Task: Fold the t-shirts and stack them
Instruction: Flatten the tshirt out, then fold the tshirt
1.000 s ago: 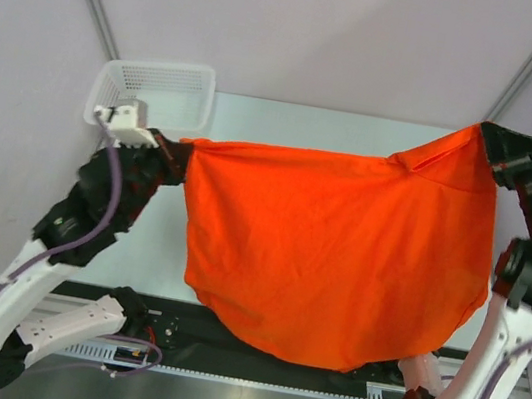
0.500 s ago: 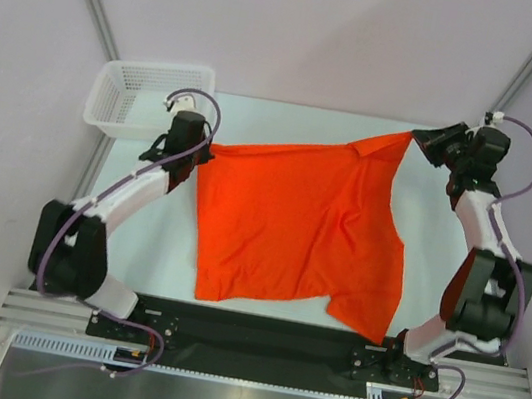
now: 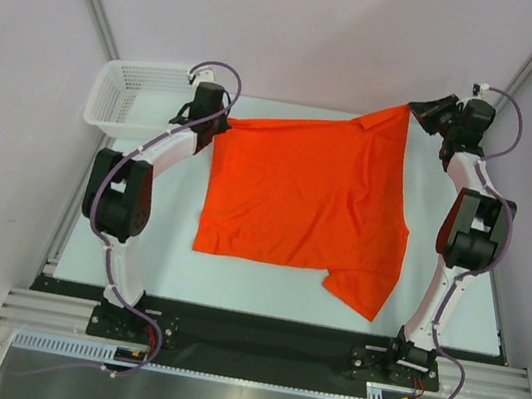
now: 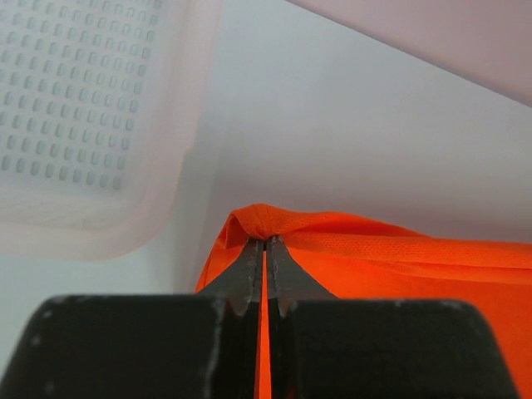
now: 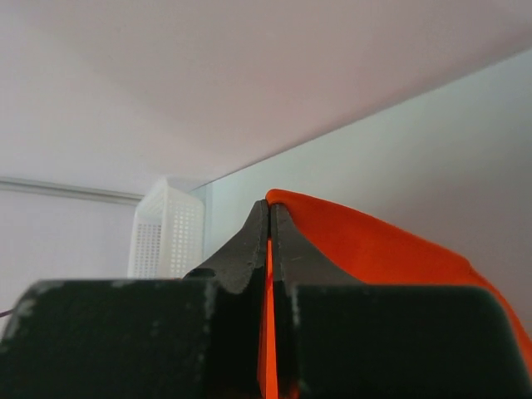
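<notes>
The orange-red t-shirt point(image 3: 302, 195) lies spread over the table, its far edge stretched between both grippers. My left gripper point(image 3: 220, 119) is shut on its far left corner, next to the basket; the left wrist view shows the cloth point(image 4: 399, 258) pinched between the shut jaws. My right gripper point(image 3: 423, 114) is shut on the far right corner, held slightly higher near the back edge; the right wrist view shows the cloth point(image 5: 374, 249) clamped between the jaws. The shirt's near right part is folded under and hangs toward the front.
A white plastic mesh basket point(image 3: 147, 90) stands at the back left corner, close to my left gripper; it also shows in the left wrist view point(image 4: 83, 125) and the right wrist view point(image 5: 166, 229). The black rail point(image 3: 255, 334) runs along the table's front edge.
Both arms have reached further back and lowered the shirt. It went from hanging in the air to lying mostly flat on the table, its far edge pulled toward the back.
</notes>
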Controlling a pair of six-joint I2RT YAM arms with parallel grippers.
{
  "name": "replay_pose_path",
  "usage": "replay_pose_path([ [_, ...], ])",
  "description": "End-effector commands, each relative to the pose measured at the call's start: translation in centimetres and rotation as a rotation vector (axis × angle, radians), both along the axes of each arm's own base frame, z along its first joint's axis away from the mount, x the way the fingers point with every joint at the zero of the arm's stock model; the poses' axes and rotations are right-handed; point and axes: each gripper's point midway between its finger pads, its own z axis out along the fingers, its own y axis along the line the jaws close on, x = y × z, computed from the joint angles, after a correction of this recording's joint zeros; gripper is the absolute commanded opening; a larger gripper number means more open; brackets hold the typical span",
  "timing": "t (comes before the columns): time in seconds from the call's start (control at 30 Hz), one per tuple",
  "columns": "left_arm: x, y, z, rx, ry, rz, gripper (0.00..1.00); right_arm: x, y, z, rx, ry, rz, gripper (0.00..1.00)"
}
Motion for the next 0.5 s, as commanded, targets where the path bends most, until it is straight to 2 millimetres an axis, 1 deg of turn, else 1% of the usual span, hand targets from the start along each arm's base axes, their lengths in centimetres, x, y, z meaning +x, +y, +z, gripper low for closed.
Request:
replay_pose_path([
  [0.0, 1.4, 2.7, 1.9, 0.015, -0.035, 0.099, 0.00, 1.9, -0.2, 1.8, -0.053, -0.081, 0.035, 0.00],
  [0.07, 1.8, 3.4, 2.0, 0.018, -0.039, 0.116, 0.00, 2.5, -1.0, 1.7, -0.023, -0.092, 0.004, 0.00],
  [0.1, 1.7, 4.0, 1.5, 0.026, -0.019, 0.139, 0.00, 2.5, -1.3, 1.9, -0.033, -0.101, -0.015, 0.00],
  [0.13, 1.9, 4.5, 2.0, 0.032, -0.026, 0.159, 0.00, 2.8, -1.8, 2.0, -0.042, -0.115, -0.050, 0.00],
  [0.17, 1.9, 5.2, 2.0, 0.039, -0.024, 0.183, 0.00, 2.8, -1.8, 1.8, -0.026, -0.121, -0.065, 0.00],
  [0.2, 1.9, 5.5, 1.9, 0.038, -0.024, 0.192, 0.00, 2.9, -1.0, 2.0, -0.010, -0.131, -0.057, 0.00],
  [0.23, 2.0, 5.5, 1.7, 0.036, -0.026, 0.185, 0.00, 3.2, -0.1, 1.2, 0.006, -0.126, -0.016, 0.00],
  [0.27, 2.3, 4.9, 1.5, 0.014, -0.027, 0.146, 0.00, 3.4, 0.8, 0.2, 0.020, -0.083, 0.012, 0.00],
  [0.3, 2.8, 4.5, 1.6, 0.006, -0.041, 0.115, 0.00, 3.5, 2.0, 0.3, 0.025, -0.085, 0.042, 0.00],
  [0.37, 3.8, 3.3, 1.7, -0.015, -0.050, 0.052, 0.00, 3.2, 2.7, 0.2, 0.036, -0.094, 0.040, 0.00],
  [0.4, 4.1, 2.9, 1.7, -0.018, -0.048, 0.036, 0.00, 3.1, 2.6, -0.3, 0.044, -0.080, 0.026, 0.00],
  [0.43, 4.6, 2.6, 2.5, -0.025, -0.064, 0.025, 0.00, 2.8, 2.6, -0.9, 0.046, -0.065, 0.017, 0.00],
  [0.47, 4.7, 2.5, 2.0, -0.026, -0.052, 0.023, 0.00, 2.6, 2.6, -0.8, 0.049, -0.067, 0.015, 0.00],
])
